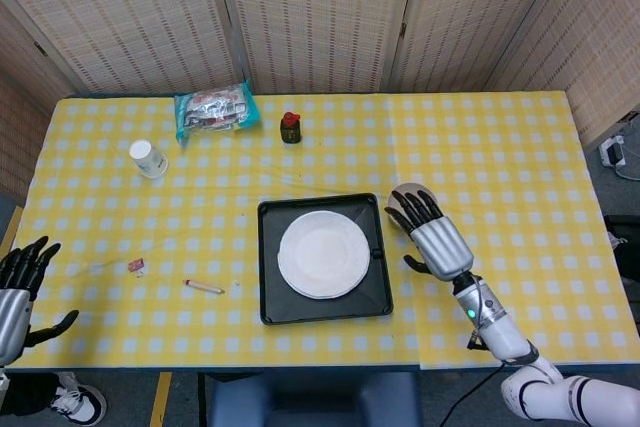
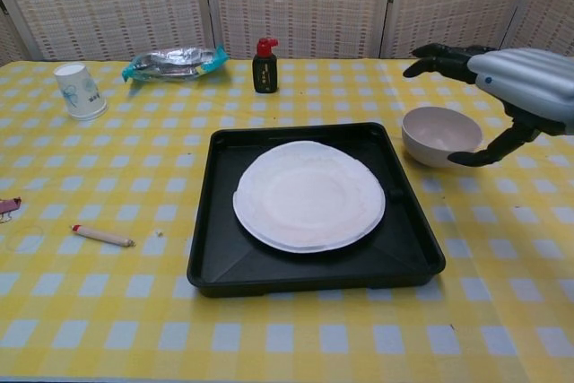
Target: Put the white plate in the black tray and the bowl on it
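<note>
White plate lies flat inside the black tray, filling most of its floor and sitting roughly at the tray's centre. This tray rests on a table covered in a yellow and white checked cloth, near the middle of the table's front edge.

Just beyond the tray's far right corner sits the bowl, pale and upright, apart from the tray on the cloth. The right hand hovers directly over the bowl with its fingers spread and nothing grasped; from the chest view its dark fingertips reach past the bowl's far rim while the thumb curves down by the bowl's right side. Whether the thumb touches the bowl cannot be told.

At the front left corner of the table, the left hand hangs off the edge, fingers apart and holding nothing.

Along the far edge stand a small dark bottle with a red cap and a crinkled foil packet. A white paper cup sits toward the left edge. A pinkish crayon-like stick and a tiny red wrapper lie left of the tray.
</note>
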`<state>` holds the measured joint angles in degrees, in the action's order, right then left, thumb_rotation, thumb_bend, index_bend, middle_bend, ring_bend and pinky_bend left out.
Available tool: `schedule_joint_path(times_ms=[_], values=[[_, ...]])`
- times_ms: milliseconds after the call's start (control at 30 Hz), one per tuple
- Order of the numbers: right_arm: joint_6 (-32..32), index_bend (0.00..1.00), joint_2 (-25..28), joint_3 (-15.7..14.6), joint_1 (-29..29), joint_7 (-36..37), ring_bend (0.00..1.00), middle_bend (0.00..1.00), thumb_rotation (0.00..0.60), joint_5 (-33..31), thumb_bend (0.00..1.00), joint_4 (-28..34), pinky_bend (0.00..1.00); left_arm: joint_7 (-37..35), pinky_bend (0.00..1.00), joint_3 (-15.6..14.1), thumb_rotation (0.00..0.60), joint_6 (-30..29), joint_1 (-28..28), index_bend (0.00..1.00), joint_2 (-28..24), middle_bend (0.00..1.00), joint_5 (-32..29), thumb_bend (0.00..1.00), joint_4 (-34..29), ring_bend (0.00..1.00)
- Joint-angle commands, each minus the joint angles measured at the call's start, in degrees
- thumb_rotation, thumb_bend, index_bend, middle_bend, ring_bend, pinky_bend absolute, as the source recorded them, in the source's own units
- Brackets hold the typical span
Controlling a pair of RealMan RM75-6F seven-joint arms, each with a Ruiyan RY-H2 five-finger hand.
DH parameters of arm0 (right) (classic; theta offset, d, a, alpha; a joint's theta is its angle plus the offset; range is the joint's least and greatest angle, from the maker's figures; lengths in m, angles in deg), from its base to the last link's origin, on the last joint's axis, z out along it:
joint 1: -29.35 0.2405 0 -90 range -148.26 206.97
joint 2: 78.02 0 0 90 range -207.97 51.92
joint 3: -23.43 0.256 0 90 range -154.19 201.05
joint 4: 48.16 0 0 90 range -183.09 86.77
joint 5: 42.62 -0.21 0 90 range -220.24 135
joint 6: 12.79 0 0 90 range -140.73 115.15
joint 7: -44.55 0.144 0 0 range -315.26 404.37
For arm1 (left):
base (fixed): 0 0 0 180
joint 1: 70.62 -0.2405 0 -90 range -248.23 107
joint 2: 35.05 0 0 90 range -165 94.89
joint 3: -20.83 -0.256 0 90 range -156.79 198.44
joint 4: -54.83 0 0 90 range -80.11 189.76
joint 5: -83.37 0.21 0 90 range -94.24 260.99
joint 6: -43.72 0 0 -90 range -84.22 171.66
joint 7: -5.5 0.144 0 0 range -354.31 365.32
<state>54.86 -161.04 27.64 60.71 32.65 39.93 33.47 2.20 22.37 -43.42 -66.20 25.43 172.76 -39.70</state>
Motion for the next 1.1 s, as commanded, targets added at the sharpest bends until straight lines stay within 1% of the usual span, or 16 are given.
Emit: schedule_joint_path(times_ms=[33,167,300,400,467,600,667,733,833,1033,1100], values=[[-1.5,0.20,-2.0,-0.2,-1.9,3.0,0.00,0.00,0.600,-1.8,0.27,-8.2,0.00,0.4,0.02,-0.2,0.600,0.2,0.1,0.00,0.3,0.00,0.3,0.24,-0.3,0.06],[-3.8,0.24,-4.5,0.4,-1.5,3.5,0.00,0.00,0.600,-3.6,0.27,-13.4,0.00,1.0,0.02,-0.1,0.600,0.1,0.2,0.00,0.7,0.00,0.2,0.24,-0.2,0.06],[-5.7,0.30,-6.2,1.2,-0.6,4.9,0.00,0.00,0.600,-4.3,0.27,-16.5,0.00,0.9,0.02,-0.1,0.600,0.8,0.5,0.00,0.8,0.00,-0.1,0.24,0.1,0.06],[-7.5,0.36,-7.5,1.9,0.5,5.9,0.00,0.00,0.600,-4.7,0.30,-18.5,0.00,1.5,0.02,-0.2,0.600,1.6,0.7,0.00,0.8,0.00,-0.6,0.24,0.2,0.06],[-8.2,0.38,-8.4,2.2,1.3,6.2,0.00,0.00,0.600,-4.6,0.33,-19.7,0.00,1.5,0.02,-0.2,0.600,1.8,0.7,0.00,0.8,0.00,-0.7,0.26,0.1,0.06],[-8.9,0.40,-10.4,3.0,2.8,7.1,0.00,0.00,0.600,-4.1,0.35,-21.9,0.00,1.6,0.02,-0.2,0.600,1.7,0.7,0.00,0.7,0.00,-0.8,0.33,0.1,0.06],[-9.4,0.42,-11.2,3.3,3.4,7.5,0.00,0.00,0.600,-4.0,0.38,-22.9,0.00,1.5,0.02,-0.1,0.600,1.6,0.7,0.00,0.8,0.00,-0.8,0.33,0.2,0.06],[-10.0,0.46,-12.1,3.5,4.2,7.3,0.00,0.00,0.600,-3.9,0.44,-24.3,0.00,1.7,0.02,0.2,0.600,1.0,0.7,0.00,1.2,0.00,-0.6,0.33,0.9,0.06],[-11.0,0.53,-13.1,3.5,5.0,6.6,0.00,0.00,0.600,-4.0,0.48,-26.0,0.00,1.3,0.02,0.4,0.600,-0.1,0.7,0.00,1.9,0.00,0.0,0.33,1.8,0.06],[-12.4,0.60,-14.3,3.6,5.8,6.0,0.00,0.00,0.600,-4.3,0.58,-28.0,0.00,0.2,0.02,0.4,0.600,-0.9,0.6,0.00,2.0,0.00,0.8,0.33,2.7,0.06],[-12.1,0.63,-14.6,3.5,5.8,6.4,0.00,0.00,0.600,-4.2,0.60,-28.2,0.00,0.0,0.02,0.4,0.600,-0.9,0.6,0.00,2.0,0.00,0.9,0.33,2.7,0.06]])
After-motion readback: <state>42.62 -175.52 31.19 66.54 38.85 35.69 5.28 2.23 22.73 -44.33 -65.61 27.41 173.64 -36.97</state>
